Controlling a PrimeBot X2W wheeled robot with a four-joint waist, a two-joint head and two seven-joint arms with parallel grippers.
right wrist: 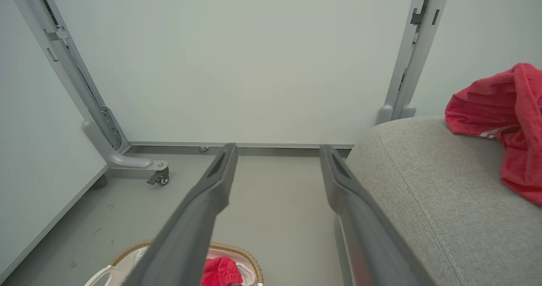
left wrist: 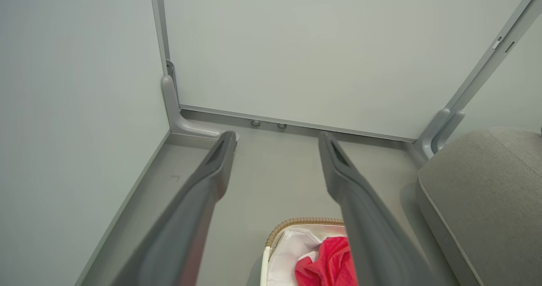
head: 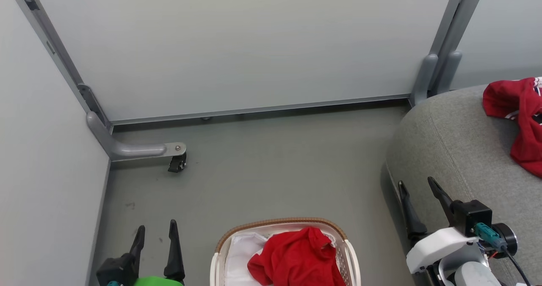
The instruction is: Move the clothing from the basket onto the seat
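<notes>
Basket: you see an oval cream plastic basket (head: 279, 224) with a perforated wall and a brown woven rim, standing on the floor (head: 275, 167).
Clothing inside: one red garment (head: 296, 256), soft and crumpled, lies on a white liner sheet (head: 239, 252).
Clothing on seat: a second garment (head: 518, 116), red with white edging, lies on the grey woven seat (head: 449, 150).
Seat edge: a rounded corner with a stitched seam, near the basket.
Left gripper (head: 156, 226): fingers spread apart, empty.
Right gripper (head: 416, 183): fingers spread apart, empty, beside the seat corner.
Open room: bare floor up to the pale panels (head: 254, 45).
</notes>
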